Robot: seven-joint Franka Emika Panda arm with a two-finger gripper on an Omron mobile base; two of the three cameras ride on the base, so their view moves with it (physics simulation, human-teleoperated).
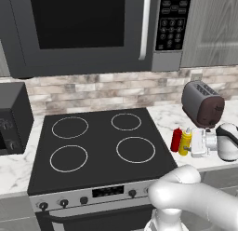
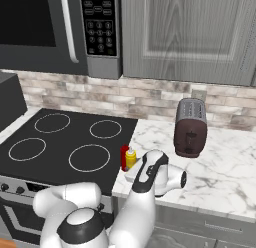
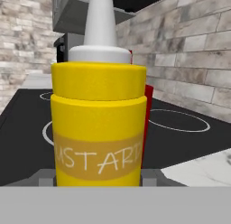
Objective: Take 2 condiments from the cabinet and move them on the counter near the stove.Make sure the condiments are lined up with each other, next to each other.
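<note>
A yellow squeeze bottle (image 3: 99, 123) with a white nozzle stands upright on the white marble counter (image 1: 167, 116), just right of the black stove (image 1: 97, 146). My gripper (image 3: 98, 177) is shut on it, one dark fingertip on each side of its base. Right beside it, on the stove side, stands the red bottle (image 1: 175, 139), partly hidden behind the yellow one in the hand view (image 3: 147, 110). The base views show the pair side by side: yellow (image 1: 185, 141) (image 2: 131, 158) and red (image 2: 123, 157), with the gripper (image 1: 190, 144) (image 2: 135, 164) reaching in from the right. Up on the wall, the cabinet (image 2: 190, 32) has its door closed.
A dark red toaster (image 1: 203, 103) (image 2: 190, 127) stands behind the bottles near the brick backsplash. The black microwave (image 1: 83, 30) hangs over the stove. A black appliance (image 1: 14, 116) sits on the counter left of the stove. Bare marble (image 2: 225, 177) extends to the right.
</note>
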